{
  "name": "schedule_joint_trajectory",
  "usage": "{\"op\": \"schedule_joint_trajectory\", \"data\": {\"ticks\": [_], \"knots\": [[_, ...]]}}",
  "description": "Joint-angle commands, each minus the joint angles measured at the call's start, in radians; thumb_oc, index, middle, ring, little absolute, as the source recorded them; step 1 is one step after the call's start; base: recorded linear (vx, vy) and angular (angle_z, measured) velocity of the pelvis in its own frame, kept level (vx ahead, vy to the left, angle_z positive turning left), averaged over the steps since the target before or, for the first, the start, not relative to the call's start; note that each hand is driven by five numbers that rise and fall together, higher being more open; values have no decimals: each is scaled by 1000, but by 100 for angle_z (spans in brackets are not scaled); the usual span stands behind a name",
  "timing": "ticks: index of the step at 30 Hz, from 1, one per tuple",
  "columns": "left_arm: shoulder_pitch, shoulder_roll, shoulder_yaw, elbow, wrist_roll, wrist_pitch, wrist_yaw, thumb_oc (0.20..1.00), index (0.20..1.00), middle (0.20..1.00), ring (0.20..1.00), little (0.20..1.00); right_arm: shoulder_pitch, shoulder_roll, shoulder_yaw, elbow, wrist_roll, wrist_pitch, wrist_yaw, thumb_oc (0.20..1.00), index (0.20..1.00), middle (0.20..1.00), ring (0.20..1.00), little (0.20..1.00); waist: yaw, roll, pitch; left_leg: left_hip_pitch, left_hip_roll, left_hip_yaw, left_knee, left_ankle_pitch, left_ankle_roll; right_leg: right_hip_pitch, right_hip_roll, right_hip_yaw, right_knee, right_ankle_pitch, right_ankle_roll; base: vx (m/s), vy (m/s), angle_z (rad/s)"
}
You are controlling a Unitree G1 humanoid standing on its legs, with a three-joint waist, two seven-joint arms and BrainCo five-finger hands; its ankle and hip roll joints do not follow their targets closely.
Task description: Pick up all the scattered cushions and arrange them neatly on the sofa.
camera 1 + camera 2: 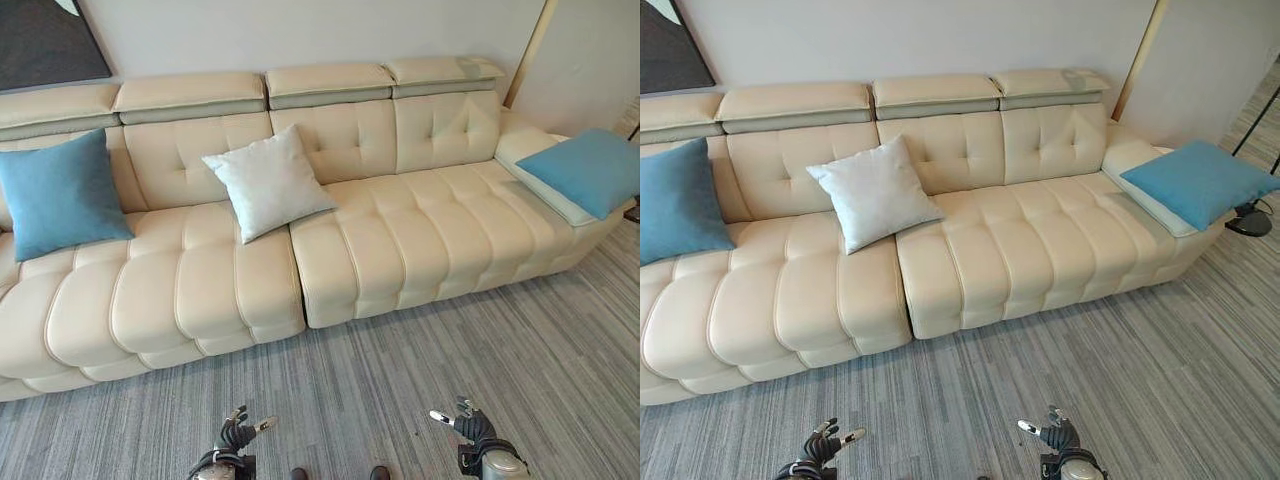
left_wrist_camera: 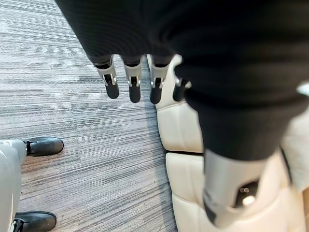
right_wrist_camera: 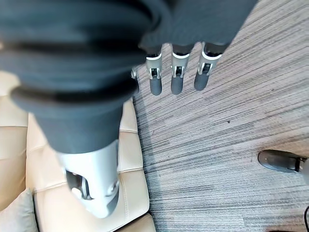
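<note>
Both hands hang low over the grey carpet (image 1: pixel 480 340), in front of the cream sofa (image 1: pixel 360 250), well short of it. Left hand (image 1: pixel 236 434) at the lower left, right hand (image 1: pixel 470 425) at the lower right, each with fingers pointing forward toward the sofa. Fingers of both are straight and spread apart, holding nothing; thumbs stick out sideways toward each other.

Left wrist view: left hand's fingers (image 2: pixel 134 83) in a relaxed row, apart, over carpet right at the sofa's front edge (image 2: pixel 183 130); thumb separate over the cream seat. Right wrist view gives the mirror: right hand's fingers (image 3: pixel 176 79) straight and apart over carpet, with the sofa's front edge (image 3: pixel 128 159) just beside the thumb. A corner of a pale cushion shows there past the thumb, at the frame edge.

The eye views give what the wrists can't: all three cushions are on the sofa, far beyond the fingertips. White cushion (image 1: pixel 268 180) leans tilted against the backrest, ahead of the left hand's fingers. Blue cushion on the left (image 1: pixel 58 192) stands propped against the backrest, beyond and well to the outside of the left fingers. Blue cushion on the right (image 1: pixel 585 168) lies flat on the sofa's far right end, beyond and to the outside of the right fingers. A dark picture frame (image 1: pixel 45 40) hangs on the wall above the left end.
</note>
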Motion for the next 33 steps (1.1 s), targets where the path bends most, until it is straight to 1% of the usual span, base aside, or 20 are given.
{"op": "schedule_joint_trajectory", "data": {"ticks": [1, 8, 11, 13, 14, 15, 16, 17, 19, 20, 21, 23, 25, 27, 28, 29, 30, 31, 32, 33], "knots": [[-59, 18, 5, 19, 38, -32, -3, 1000, 1000, 1000, 1000, 1000, -47, 11, 7, -13, -1, -28, 1, 1000, 1000, 1000, 1000, 1000, 0, -9, 3, 21, -48, 9, 0, -93, 16, 0, -24, 6, -2, -61, 79, 4, 36, -12], [-82, 17, -12, 40, 46, -29, -11, 1000, 1000, 1000, 1000, 1000, -49, 21, -12, 32, 23, -32, -2, 1000, 1000, 1000, 1000, 1000, -19, -11, 8, 25, -56, 31, 0, -99, 27, -7, -29, 35, -2, -46, 86, 1, 51, -13], [-111, 26, -19, 55, 56, -27, -13, 1000, 1000, 1000, 1000, 1000, -61, 21, -28, 52, 35, -36, -9, 1000, 1000, 1000, 1000, 1000, -47, 0, 37, 24, -47, 100, 0, -108, 45, -89, -34, 73, 109, -55, 96, -82, 65, -42], [-122, 29, -12, 81, 69, -28, -18, 1000, 1000, 1000, 1000, 1000, -57, 16, -47, 61, 32, -31, -9, 1000, 1000, 1000, 1000, 1000, -68, 6, 58, 46, -39, 172, 0, -125, 46, -132, -44, 49, 182, -63, 105, -49, 30, -114], [-122, 29, -13, 81, 69, -29, -18, 1000, 1000, 1000, 1000, 1000, -57, 16, -47, 61, 32, -31, -9, 1000, 1000, 1000, 1000, 1000, -66, 6, 56, 44, -39, 175, 0, -124, 46, -135, -44, 52, 182, -61, 105, 30, 9, -127], [-118, 28, -4, 82, 66, -29, -16, 1000, 1000, 1000, 1000, 1000, -49, 14, -56, 65, 26, -28, -12, 1000, 1000, 1000, 1000, 1000, -65, 10, 64, 66, -35, 195, 0, -143, 42, -132, -66, -15, 205, -75, 113, 44, -47, -139], [-115, 27, 10, 79, 60, -26, -17, 1000, 1000, 1000, 1000, 1000, -38, 9, -79, 82, 26, -25, -15, 1000, 1000, 1000, 1000, 1000, -56, 10, 69, 79, -26, 239, 0, -151, 36, -131, -97, -136, 209, -69, 111, 70, -109, -143], [-109, 29, 21, 75, 59, -24, -25, 1000, 1000, 1000, 1000, 1000, -36, 3, -90, 101, 21, -18, -9, 1000, 1000, 1000, 1000, 1000, -54, 14, 68, 90, -18, 288, 0, -153, 27, -121, -116, -253, 186, -55, 114, 63, -164, -136], [-114, 30, 29, 87, 57, -21, -34, 1000, 1000, 1000, 1000, 1000, -42, -9, -109, 141, 19, -13, -10, 1000, 1000, 1000, 1000, 1000, -43, 16, 64, 107, -12, 345, 0, -157, 23, -121, -139, -380, 183, -40, 116, 100, -155, -133], [-118, 29, 25, 86, 57, -18, -41, 1000, 1000, 1000, 1000, 1000, -46, -15, -112, 142, 15, -10, -9, 1000, 1000, 1000, 1000, 1000, -46, 18, 63, 113, -10, 362, 0, -159, 20, -122, -144, -410, 177, -35, 118, 76, -100, -145], [-118, 29, 25, 86, 57, -18, -41, 1000, 1000, 1000, 1000, 1000, -46, -15, -112, 142, 15, -9, -9, 1000, 1000, 1000, 1000, 1000, -45, 18, 63, 113, -9, 363, 0, -159, 20, -122, -144, -410, 176, -35, 117, 94, -156, -157], [-149, 18, 7, 127, 68, -13, -53, 1000, 1000, 1000, 1000, 1000, -39, -15, -125, 177, 40, -9, -3, 1000, 1000, 1000, 1000, 1000, -70, 14, 49, 127, -1, 382, 0, -157, 3, -100, -107, -358, 107, -43, 108, 216, -298, -100], [-161, 5, 7, 152, 52, -18, -56, 1000, 1000, 1000, 1000, 1000, -38, -21, -128, 192, 53, -12, 0, 1000, 1000, 1000, 1000, 1000, -81, 23, 40, 138, 10, 397, 16, -156, -10, -87, -87, -329, 96, -57, 97, 258, -305, -5], [-175, -8, 5, 160, 24, -21, -56, 1000, 1000, 1000, 1000, 1000, -35, -28, -130, 190, 72, -17, 5, 1000, 1000, 1000, 1000, 1000, -92, 28, 40, 123, 45, 416, 119, -174, -32, -69, -72, -313, 93, -89, 78, 178, -246, -42], [-176, -9, 5, 161, 23, -22, -56, 1000, 1000, 1000, 1000, 1000, -36, -29, -131, 190, 72, -17, 6, 1000, 1000, 1000, 1000, 1000, -91, 29, 40, 120, 48, 416, 127, -178, -34, -69, -71, -313, 93, -90, 76, 122, -194, -39], [-183, -13, 1, 163, 9, -22, -52, 1000, 1000, 1000, 1000, 1000, -37, -32, -130, 197, 75, -19, 1, 1000, 1000, 1000, 1000, 1000, -96, 30, 43, 106, 71, 424, 181, -162, -49, -55, -64, -306, 87, -103, 65, 207, -313, -30], [-185, -22, 2, 160, -18, -24, -46, 1000, 1000, 1000, 1000, 1000, -37, -41, -121, 187, 77, -20, 0, 1000, 1000, 1000, 1000, 1000, -92, 29, 51, 76, 113, 405, 314, -125, -72, -28, -43, -287, 76, -126, 37, 206, -317, -19], [-185, -22, 2, 160, -19, -24, -46, 1000, 1000, 1000, 1000, 1000, -36, -42, -121, 187, 77, -19, 0, 1000, 1000, 1000, 1000, 1000, -91, 30, 52, 74, 117, 404, 322, -127, -75, -27, -40, -287, 76, -127, 34, 191, -284, -19], [-187, -26, -1, 154, -35, -28, -41, 1000, 1000, 1000, 1000, 1000, -36, -51, -113, 173, 73, -20, 2, 1000, 1000, 1000, 1000, 1000, -82, 30, 63, 53, 121, 365, 374, -98, -79, -13, -31, -271, 69, -137, 22, 129, -184, -55], [-185, -31, -1, 141, -52, -36, -32, 1000, 1000, 1000, 1000, 1000, -35, -59, -106, 162, 66, -20, 5, 1000, 1000, 1000, 1000, 1000, -70, 32, 73, 19, 118, 284, 459, -73, -86, -1, -15, -248, 62, -147, 4, 206, -255, -78]]}}
